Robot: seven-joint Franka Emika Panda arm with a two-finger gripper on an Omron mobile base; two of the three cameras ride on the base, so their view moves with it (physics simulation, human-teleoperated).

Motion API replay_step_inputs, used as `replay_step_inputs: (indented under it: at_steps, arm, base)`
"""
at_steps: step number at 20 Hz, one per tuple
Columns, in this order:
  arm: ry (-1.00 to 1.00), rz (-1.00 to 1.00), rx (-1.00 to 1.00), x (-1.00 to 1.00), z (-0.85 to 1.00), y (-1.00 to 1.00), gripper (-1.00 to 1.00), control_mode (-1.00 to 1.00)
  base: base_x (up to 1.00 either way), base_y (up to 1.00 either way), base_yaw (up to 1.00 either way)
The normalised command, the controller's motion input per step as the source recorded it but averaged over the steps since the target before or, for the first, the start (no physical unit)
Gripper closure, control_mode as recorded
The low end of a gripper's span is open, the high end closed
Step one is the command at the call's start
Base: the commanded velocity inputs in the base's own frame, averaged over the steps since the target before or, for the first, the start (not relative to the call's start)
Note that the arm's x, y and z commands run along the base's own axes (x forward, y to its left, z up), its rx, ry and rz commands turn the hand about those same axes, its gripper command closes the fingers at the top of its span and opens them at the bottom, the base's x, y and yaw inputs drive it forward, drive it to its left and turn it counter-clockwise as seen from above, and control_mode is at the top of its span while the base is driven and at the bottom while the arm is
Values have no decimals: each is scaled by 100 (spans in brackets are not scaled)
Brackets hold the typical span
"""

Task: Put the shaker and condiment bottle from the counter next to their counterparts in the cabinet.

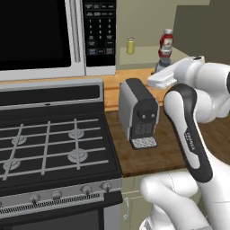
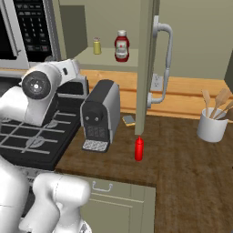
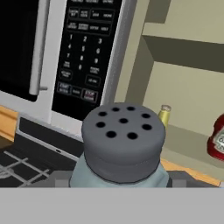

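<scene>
I have the shaker (image 3: 122, 144) between the gripper (image 3: 119, 179) jaws, part-open and closed on its pale blue body below the grey cap, up near the microwave (image 1: 54, 36). It looks light, stiff and smooth, so I judge a mid-body hold safest. The cabinet (image 2: 109, 58) shelf is flat, with room beside the yellow shaker (image 2: 97, 46); the condiment bottle (image 2: 139, 149) waits on the counter (image 2: 182, 168)

The shaker (image 3: 122, 144) sits in the claw (image 3: 120, 177); beyond it the cabinet (image 3: 192, 92) shelf bears the yellow shaker (image 3: 164, 114) and, further right, the labelled bottle (image 3: 217, 140)
</scene>
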Motion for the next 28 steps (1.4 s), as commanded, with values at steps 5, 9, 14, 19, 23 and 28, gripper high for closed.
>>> replay_step_inputs:
  at_steps: [5,9,14,19,23,28]
  arm:
    - [4,-2,-1,0,24,2,100,-100]
    - [5,-5,0,17,0,1,100,-100]
    - [7,-18,1,33,-3,-4,100,-100]
    - [1,-6,0,2,-2,0,100,-100]
    - [0,0,4,3,0,-17,100,-100]
    - [0,-1,9,14,0,-23,100,-100]
  base:
    - [0,0,0]
    - [0,0,0]
    - [0,0,0]
    - [0,0,0]
    - [0,0,0]
    - [0,0,0]
